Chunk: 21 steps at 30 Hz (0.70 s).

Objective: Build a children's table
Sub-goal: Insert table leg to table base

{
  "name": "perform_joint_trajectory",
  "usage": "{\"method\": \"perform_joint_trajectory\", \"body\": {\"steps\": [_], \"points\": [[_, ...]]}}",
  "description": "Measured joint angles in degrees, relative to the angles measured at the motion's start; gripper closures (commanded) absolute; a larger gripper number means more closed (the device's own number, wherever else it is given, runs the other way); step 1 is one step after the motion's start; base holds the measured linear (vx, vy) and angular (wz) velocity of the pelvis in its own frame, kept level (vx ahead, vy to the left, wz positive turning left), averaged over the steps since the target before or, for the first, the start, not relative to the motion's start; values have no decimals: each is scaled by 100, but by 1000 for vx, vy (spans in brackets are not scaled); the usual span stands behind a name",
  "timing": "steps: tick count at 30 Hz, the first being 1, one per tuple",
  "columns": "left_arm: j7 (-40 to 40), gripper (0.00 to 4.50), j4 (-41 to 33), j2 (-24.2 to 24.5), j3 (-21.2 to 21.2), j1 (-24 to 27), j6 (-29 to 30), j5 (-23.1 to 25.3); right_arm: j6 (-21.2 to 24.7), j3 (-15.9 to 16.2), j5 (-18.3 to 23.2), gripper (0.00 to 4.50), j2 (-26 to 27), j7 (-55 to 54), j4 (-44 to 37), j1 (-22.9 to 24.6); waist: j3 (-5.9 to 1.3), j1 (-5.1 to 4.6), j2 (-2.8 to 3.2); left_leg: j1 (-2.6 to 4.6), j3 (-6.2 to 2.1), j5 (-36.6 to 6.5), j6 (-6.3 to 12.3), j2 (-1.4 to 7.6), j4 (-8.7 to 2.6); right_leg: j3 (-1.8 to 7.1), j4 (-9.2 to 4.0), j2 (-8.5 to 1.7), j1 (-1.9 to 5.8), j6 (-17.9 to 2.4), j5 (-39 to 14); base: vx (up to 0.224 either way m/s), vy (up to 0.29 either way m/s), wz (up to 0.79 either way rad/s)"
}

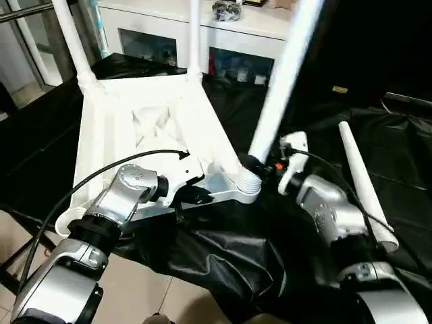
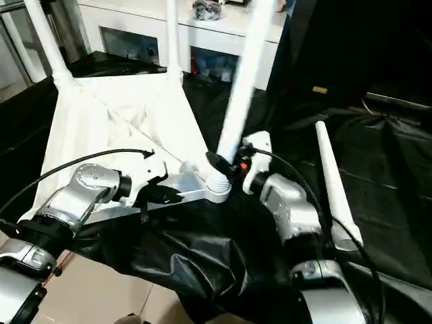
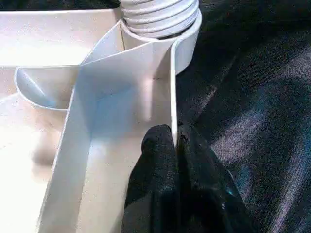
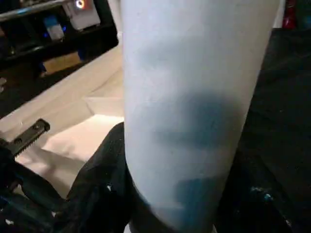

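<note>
The white tabletop point(image 1: 135, 121) lies upside down on black cloth, ribbed underside up. Two white legs point(image 1: 71, 40) point(image 1: 194, 34) stand in its far corner sockets. A third leg point(image 1: 283, 74) stands tilted in the near right socket point(image 1: 246, 185), its ribbed end point(image 3: 158, 17) seated in the socket. My right gripper point(image 1: 260, 165) is shut on this leg point(image 4: 194, 97) just above the socket. My left gripper point(image 1: 196, 196) is shut on the tabletop's near rim point(image 3: 172, 87), its black fingers point(image 3: 160, 165) pinching the thin wall. The fourth leg point(image 1: 364, 185) lies loose on the cloth to the right.
A white glass-door cabinet point(image 1: 229, 34) stands behind the tabletop. Black cloth point(image 1: 223, 256) covers the work surface and hangs in folds at the front. A black cable point(image 1: 101, 172) loops from my left forearm. Tiled floor point(image 1: 135, 290) shows below.
</note>
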Motion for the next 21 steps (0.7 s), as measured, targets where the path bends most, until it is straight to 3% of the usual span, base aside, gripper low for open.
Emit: {"method": "perform_joint_trajectory", "body": {"steps": [12, 21], "points": [[108, 450, 147, -139, 0, -33, -15, 65, -898, -380, 246, 264, 308, -225, 253, 341, -15, 7, 37, 44, -4, -1, 1, -3, -27, -6, -72, 0, 70, 28, -16, 0, 0, 0], [142, 450, 220, -209, -1, -57, -55, 78, -1262, -348, 222, 264, 311, -185, 121, 610, -26, 20, 67, 39, -4, -1, 1, -3, -33, -7, -77, 0, 74, 30, -17, 0, 0, 0]]}}
